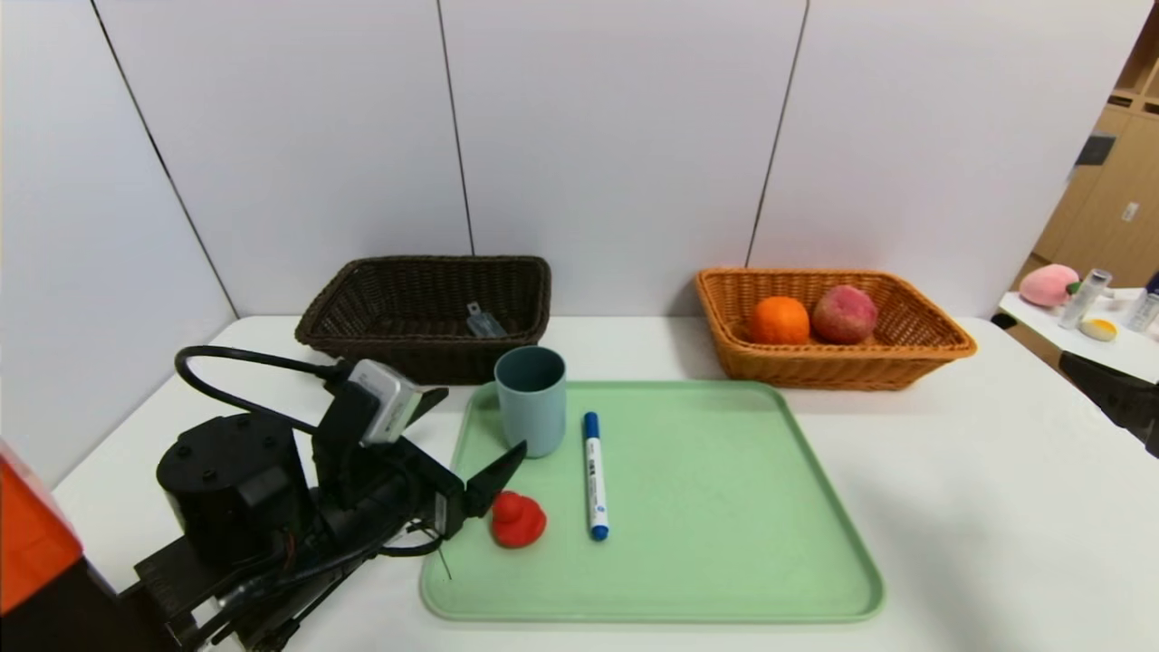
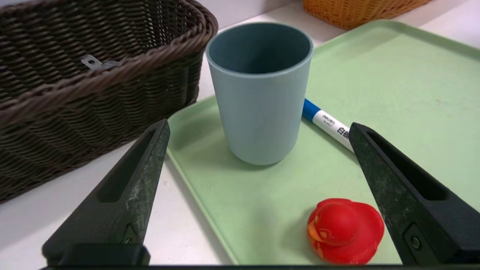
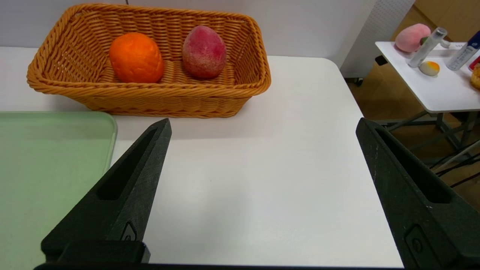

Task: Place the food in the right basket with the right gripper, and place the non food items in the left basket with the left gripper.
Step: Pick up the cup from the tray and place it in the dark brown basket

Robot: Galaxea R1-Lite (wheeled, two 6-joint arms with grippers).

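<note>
Both fruits, orange (image 1: pixel 779 320) and peach (image 1: pixel 844 313), already in orange-tan basket (image 1: pixel 942 349) at desk's far right; case (image 1: pixel 484 322) in dark basket (image 1: pixel 362 340). Left claw (image 1: pixel 471 439) wide open, empty, at tray's (image 1: pixel 724 580) near-left edge between cup (image 1: pixel 531 401) and duck (image 1: pixel 517 520); marker (image 1: pixel 594 474) mid-tray. Right claw (image 3: pixel 262 135) open, empty over desk's right side. Risk: claw finger tipping cup, nudging duck.

White desk (image 1: pixel 951 471): green tray (image 1: pixel 724 507) centre; dark brown basket (image 1: pixel 426 312) at 11 o'clock; orange-tan basket (image 1: pixel 833 362) at 1 o'clock.

In the left wrist view the cup (image 2: pixel 260 93) hides the far end of the marker (image 2: pixel 330 125), and a finger (image 2: pixel 408 195) covers its near end. The dark basket (image 2: pixel 93 86) runs off the picture's edge, its rim hiding most of the clear case (image 2: pixel 92 62) inside
</note>
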